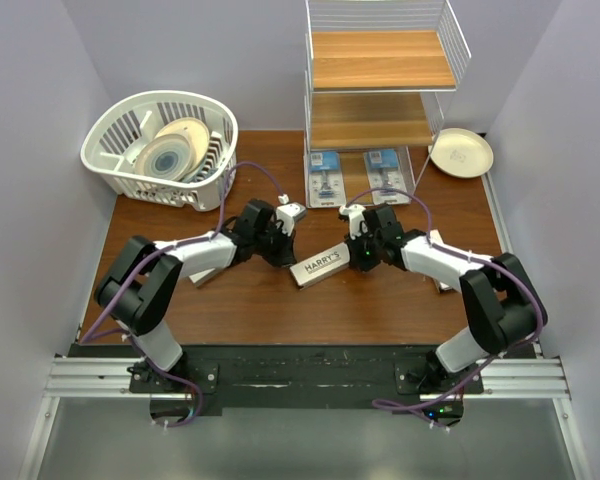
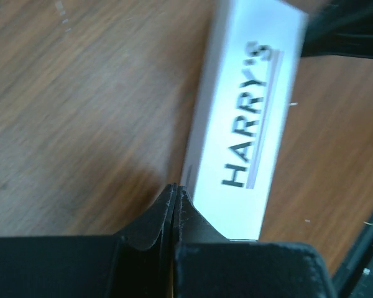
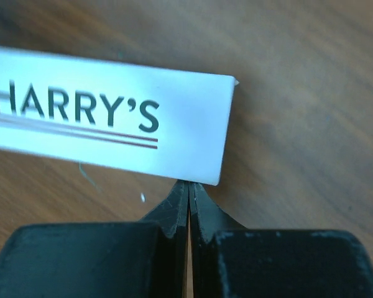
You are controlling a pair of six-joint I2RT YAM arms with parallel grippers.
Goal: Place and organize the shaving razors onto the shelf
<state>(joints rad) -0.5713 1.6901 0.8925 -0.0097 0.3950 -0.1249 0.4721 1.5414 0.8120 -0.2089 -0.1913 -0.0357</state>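
Note:
A white "HARRY'S" razor box (image 1: 320,268) lies flat on the brown table between my two grippers. It also shows in the left wrist view (image 2: 245,118) and the right wrist view (image 3: 112,118). My left gripper (image 1: 286,256) is shut and empty, its tips (image 2: 175,189) at the box's left end. My right gripper (image 1: 358,256) is shut and empty, its tips (image 3: 189,184) against the box's right end. Two blister packs (image 1: 323,178) (image 1: 384,170) lie on the lowest level of the shelf (image 1: 380,80). Two more white boxes peek out under the left arm (image 1: 202,277) and the right arm (image 1: 442,283).
A white slatted basket (image 1: 115,165) with round plates stands at the back left. A cream plate (image 1: 461,152) lies at the back right beside the shelf. Purple cables loop over both arms. White walls close in the table's sides.

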